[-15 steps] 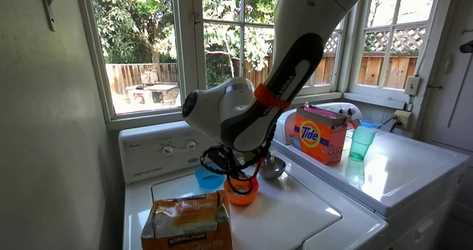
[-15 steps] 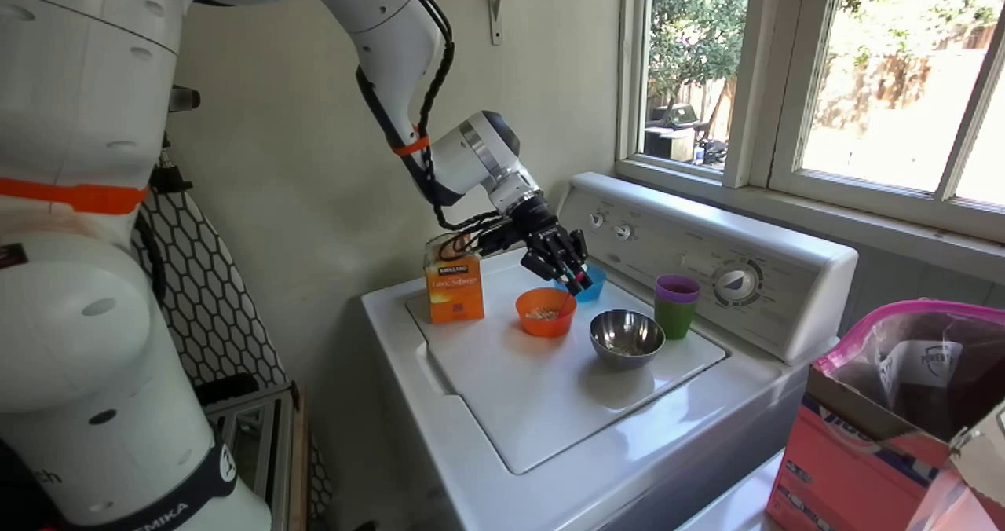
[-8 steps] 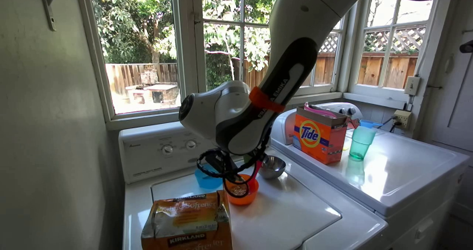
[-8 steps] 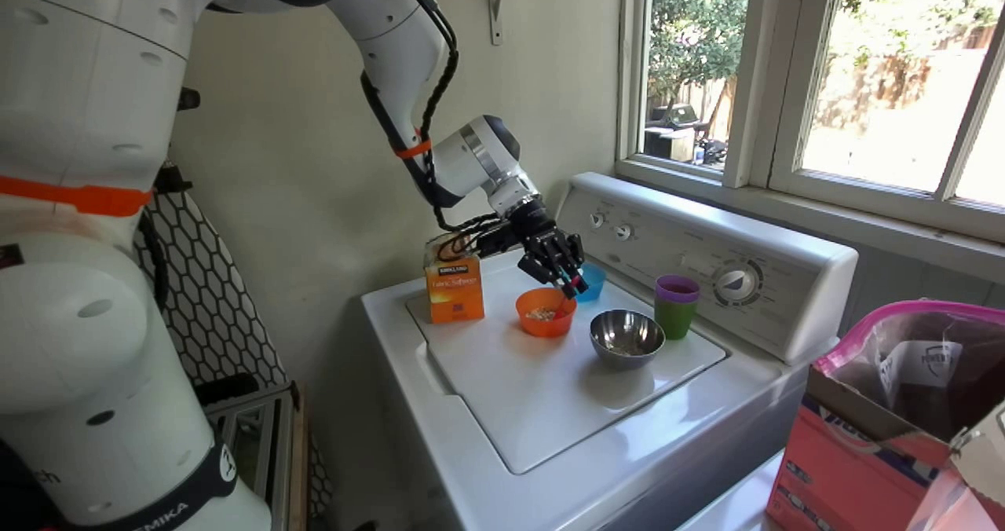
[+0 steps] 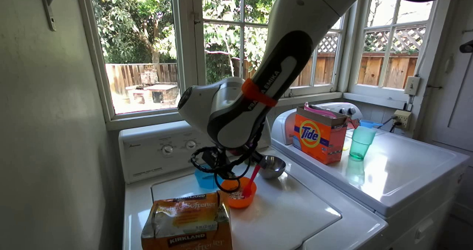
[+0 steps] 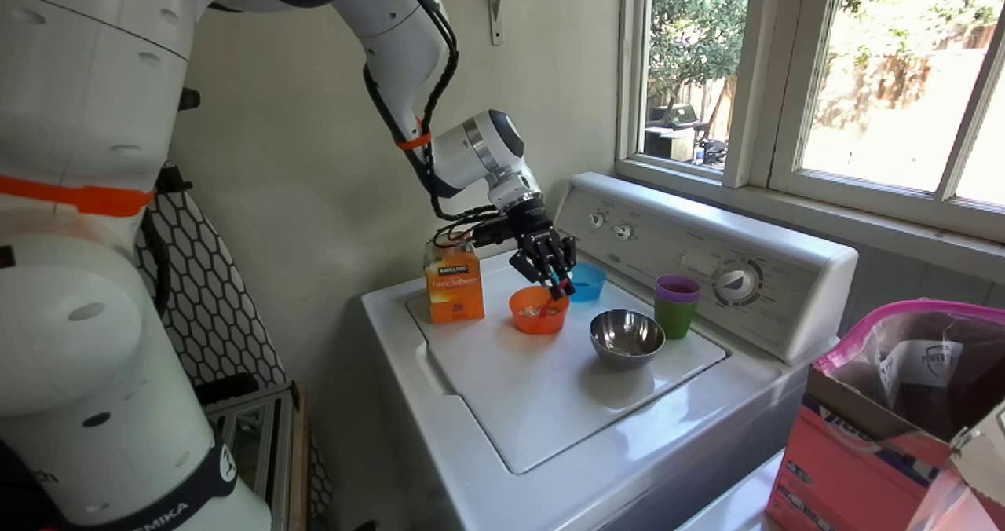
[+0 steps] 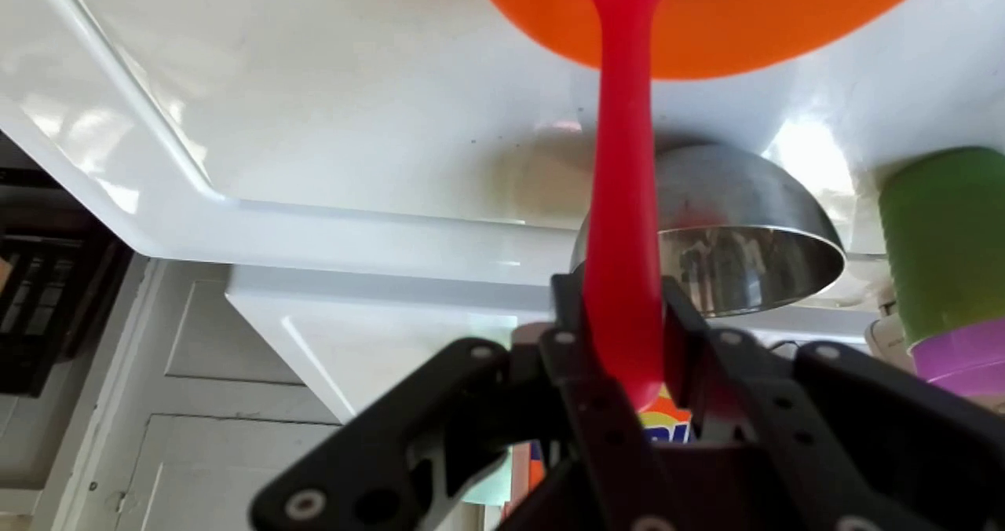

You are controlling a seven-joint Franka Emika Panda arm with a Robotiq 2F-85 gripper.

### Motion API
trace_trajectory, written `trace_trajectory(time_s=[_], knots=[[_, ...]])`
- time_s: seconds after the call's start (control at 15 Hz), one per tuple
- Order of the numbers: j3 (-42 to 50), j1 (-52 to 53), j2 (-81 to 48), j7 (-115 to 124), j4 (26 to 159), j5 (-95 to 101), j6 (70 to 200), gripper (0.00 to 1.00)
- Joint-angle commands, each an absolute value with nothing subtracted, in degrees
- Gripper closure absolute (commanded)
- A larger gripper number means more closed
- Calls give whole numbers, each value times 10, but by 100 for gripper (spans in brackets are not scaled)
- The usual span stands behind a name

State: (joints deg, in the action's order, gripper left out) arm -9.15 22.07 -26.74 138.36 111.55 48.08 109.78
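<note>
White washer [image 6: 542,409] is forming the work surface. Orange softener box [image 6: 455,291] is standing upright on it. Black gripper [image 7: 623,311] is hanging tilted above. Steel bowl [image 6: 628,361] is resting near the orange bowl [image 6: 538,325], which is sitting just below the gripper. Red spoon [image 7: 626,162] is being clamped between the jaws, its lower end leaning inside the orange bowl. Pale specks [image 5: 235,195], probably grain, are lying there too
</note>
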Motion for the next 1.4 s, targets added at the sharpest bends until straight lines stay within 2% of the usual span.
trace_trajectory(time_s=[0.0, 1.33], knots=[[-100, 215, -283, 1359, 1098, 444, 1096, 94], [-83, 190, -306, 1197, 1069, 194, 1116, 94]])
